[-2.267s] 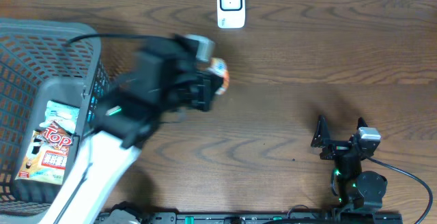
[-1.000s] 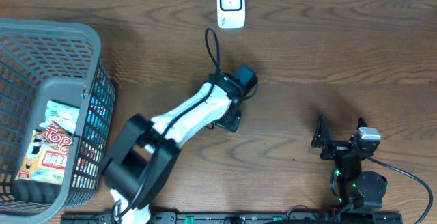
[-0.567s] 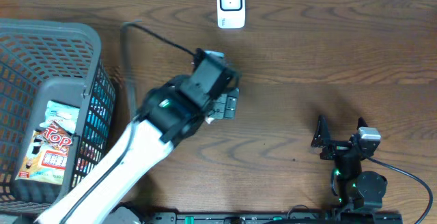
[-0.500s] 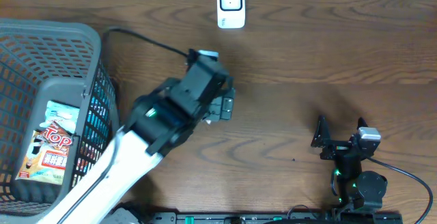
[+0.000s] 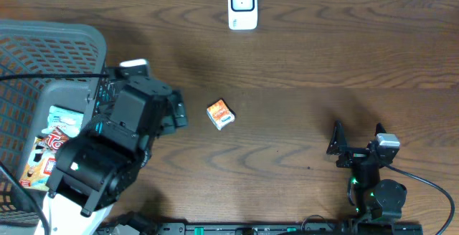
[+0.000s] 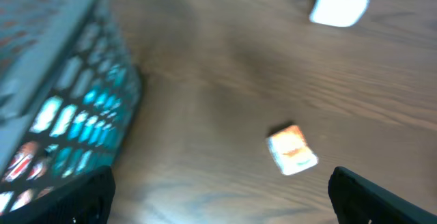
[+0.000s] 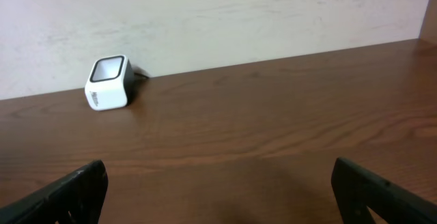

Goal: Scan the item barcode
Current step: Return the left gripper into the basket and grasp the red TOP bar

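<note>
item: small orange-and-white box (image 5: pixel 221 114) lay loose on the desk (image 5: pixel 301 70), held by nothing, bare wood all round it
item vs left tool: left tool (image 5: pixel 177 110) sat near the box, on its basket side; in the left wrist view the box (image 6: pixel 292 150) showed ahead and a bit right of centre
left tool state: fingers spread wide, nothing between them
right tool state: right tool (image 5: pixel 356 140) parked low at the near edge, fingers apart and empty, well apart from the box
nearer arm: left, clearly
item axis: box sat skewed to the desk edges, long side running diagonally; barcode face could not be told
scanner: white scanner (image 5: pixel 242 6) stood at the far edge, beyond the box and slightly right, window facing into the desk
edges/room: grey basket (image 5: pixel 43 56) close on the left arm's outer side; open wood between box and scanner
next move, judged: left tool would leave the box on the desk and move over the basket
</note>
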### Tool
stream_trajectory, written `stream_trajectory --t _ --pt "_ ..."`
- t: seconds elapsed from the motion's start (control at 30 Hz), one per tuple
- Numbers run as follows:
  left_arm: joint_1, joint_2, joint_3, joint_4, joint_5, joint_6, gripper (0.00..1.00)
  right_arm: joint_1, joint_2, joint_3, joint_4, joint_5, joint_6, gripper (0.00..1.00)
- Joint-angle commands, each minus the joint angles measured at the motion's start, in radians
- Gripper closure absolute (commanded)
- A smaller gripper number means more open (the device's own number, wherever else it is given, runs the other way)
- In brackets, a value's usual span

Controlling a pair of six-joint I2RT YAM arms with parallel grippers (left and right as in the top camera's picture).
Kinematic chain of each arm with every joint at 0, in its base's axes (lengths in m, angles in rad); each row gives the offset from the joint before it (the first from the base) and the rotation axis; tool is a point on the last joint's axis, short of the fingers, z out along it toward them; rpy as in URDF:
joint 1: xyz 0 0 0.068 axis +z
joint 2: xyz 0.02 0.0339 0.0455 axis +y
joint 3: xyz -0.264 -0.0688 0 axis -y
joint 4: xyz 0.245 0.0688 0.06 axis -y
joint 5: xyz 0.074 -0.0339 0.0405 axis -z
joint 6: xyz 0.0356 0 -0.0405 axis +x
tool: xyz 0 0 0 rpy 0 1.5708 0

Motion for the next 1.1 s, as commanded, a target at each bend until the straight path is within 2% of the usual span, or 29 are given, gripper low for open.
stream_trajectory --t 0.0,0.27,0.57,0.7,0.87,1.07 --pt "0.086 0.000 0.011 -0.042 -0.028 -0.061 0.01 0.009 -0.003 -0.001 -0.004 0.005 -0.011 0.01" --pt "0.207 -0.005 0.011 -0.051 -0.028 -0.135 0.01 0.009 -0.003 -0.001 -0.004 0.005 -0.011 0.01" --pt "0.336 -0.076 0.011 0.032 -0.028 -0.123 0.01 0.009 -0.003 -0.001 -0.004 0.005 -0.011 0.01" --pt "0.455 -0.091 0.011 0.019 -0.029 -0.122 0.01 0.009 -0.003 -0.001 -0.004 0.005 -0.011 0.01" --pt "0.669 -0.084 0.011 -0.005 -0.014 -0.120 0.01 0.009 -0.003 -0.001 -0.004 0.005 -0.011 0.01" --pt "0.928 -0.020 0.010 -0.089 -0.007 -0.200 0.01 0.009 -0.003 -0.001 -0.004 0.005 -0.011 0.01"
